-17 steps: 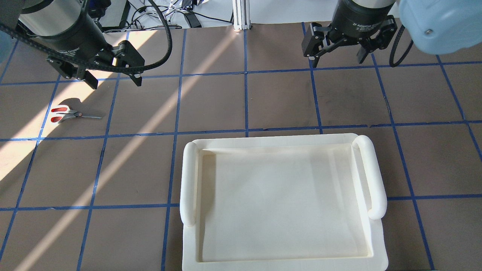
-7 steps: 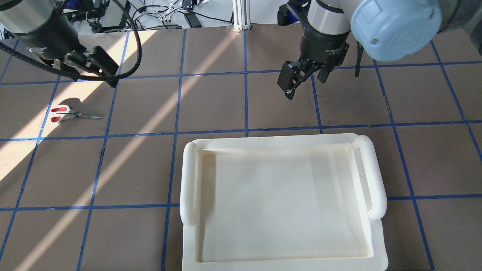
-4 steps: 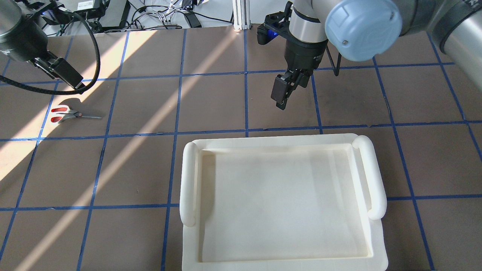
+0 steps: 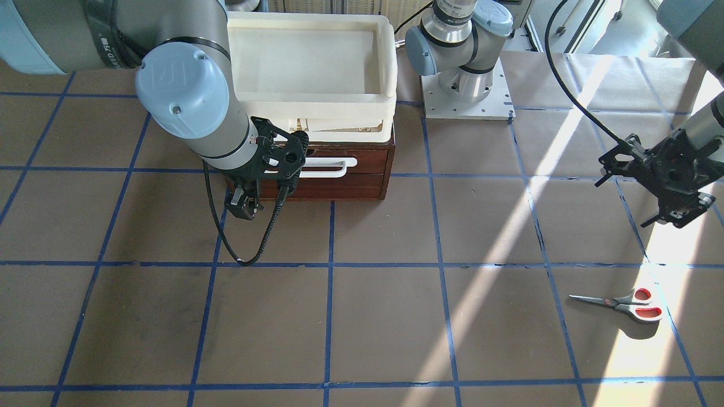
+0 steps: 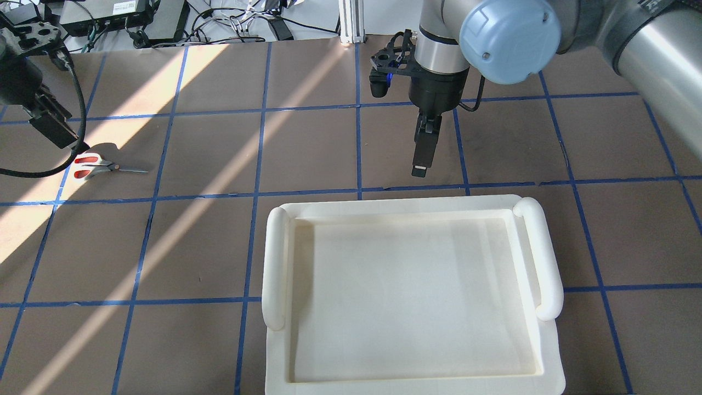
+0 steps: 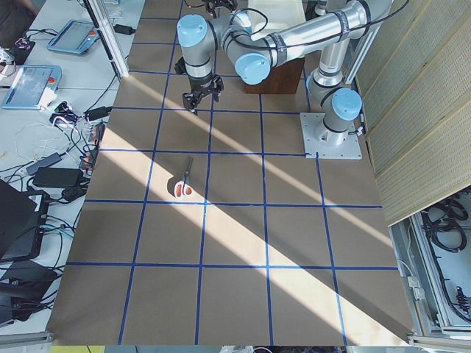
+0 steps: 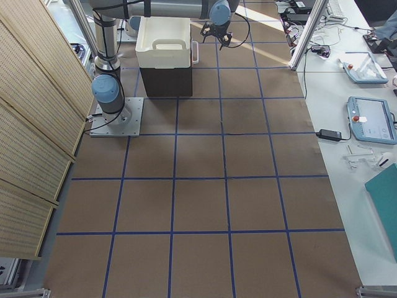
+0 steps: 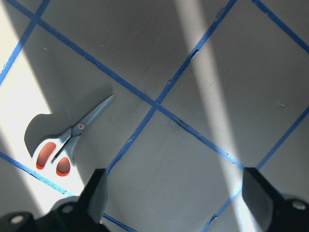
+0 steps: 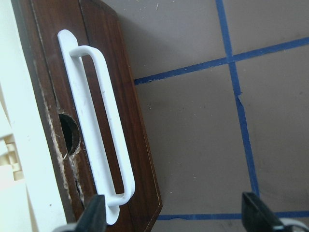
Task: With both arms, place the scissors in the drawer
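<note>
Two arms reach out over a broad brown worktop (image 4: 367,316) that is ruled into squares with blue tape and crossed by bars of sunlight. The right arm (image 4: 186,102) bends down in front of the furniture at the robot's side of the worktop. The left arm (image 4: 715,121) comes in at the far side, over the sunlit patch.

A cream plastic tray (image 4: 390,56) sits on top of a dark reddish-brown wooden box, and the drawer (image 4: 350,181) is in the front of that box. Its front looks flush with the box, as far as I can tell, and its white bar handle (image 4: 325,168) lies flat across it.

The right end effector (image 5: 421,159) hangs just in front of the drawer, near one end of the handle and not touching it. Its wrist camera shows the fingers spread wide with nothing between them. The left end effector (image 8: 176,191) is spread too and holds nothing. It hovers high above the scissors without touching them.

The scissors (image 4: 622,303) lie flat on the worktop in the sun, blades together, well apart from the drawer.
</note>
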`<state>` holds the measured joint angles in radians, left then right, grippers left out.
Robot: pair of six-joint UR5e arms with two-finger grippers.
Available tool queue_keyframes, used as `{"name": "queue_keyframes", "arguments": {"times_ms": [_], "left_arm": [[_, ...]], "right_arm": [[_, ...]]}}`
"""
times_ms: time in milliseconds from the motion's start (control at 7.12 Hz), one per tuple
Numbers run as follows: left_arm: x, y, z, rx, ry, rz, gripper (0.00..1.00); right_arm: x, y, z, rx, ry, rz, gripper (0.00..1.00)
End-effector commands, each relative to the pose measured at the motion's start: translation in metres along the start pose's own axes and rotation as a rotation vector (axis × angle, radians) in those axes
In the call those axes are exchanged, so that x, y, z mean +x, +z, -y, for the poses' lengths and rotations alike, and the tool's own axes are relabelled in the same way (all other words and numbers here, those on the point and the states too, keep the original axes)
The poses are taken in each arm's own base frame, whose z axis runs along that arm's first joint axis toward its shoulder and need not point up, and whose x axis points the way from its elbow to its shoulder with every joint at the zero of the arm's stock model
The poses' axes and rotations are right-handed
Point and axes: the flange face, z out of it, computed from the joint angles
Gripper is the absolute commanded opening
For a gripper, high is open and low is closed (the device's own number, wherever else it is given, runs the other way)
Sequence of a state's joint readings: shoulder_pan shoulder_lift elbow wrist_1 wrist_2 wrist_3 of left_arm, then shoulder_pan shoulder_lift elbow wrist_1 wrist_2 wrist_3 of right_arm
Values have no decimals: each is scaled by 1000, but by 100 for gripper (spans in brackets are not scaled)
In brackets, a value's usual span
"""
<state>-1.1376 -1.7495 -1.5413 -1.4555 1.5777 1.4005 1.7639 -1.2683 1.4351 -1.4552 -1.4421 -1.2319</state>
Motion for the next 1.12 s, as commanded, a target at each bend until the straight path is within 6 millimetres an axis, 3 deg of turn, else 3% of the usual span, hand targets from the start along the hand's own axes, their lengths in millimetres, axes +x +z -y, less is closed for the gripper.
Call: {"name": "queue_keyframes", "arguments": {"times_ms": [0,140,421,702,982], "left_arm": [[-31,44,-9,-47,194,15,100],[-44,63,-23,-43,222,-18,100],[-76,99,-32,-45,410,20,100],[-102,135,-51,-37,454,23,100],[-122,171,-54,-27,534,21,100]], "right_arm": [[-7,29,38,-39,-232,32,100],[-12,43,49,-50,-248,47,100],[1,68,52,-63,-235,91,100],[3,76,53,-61,-200,112,99],[0,88,51,-73,-194,137,98]]}}
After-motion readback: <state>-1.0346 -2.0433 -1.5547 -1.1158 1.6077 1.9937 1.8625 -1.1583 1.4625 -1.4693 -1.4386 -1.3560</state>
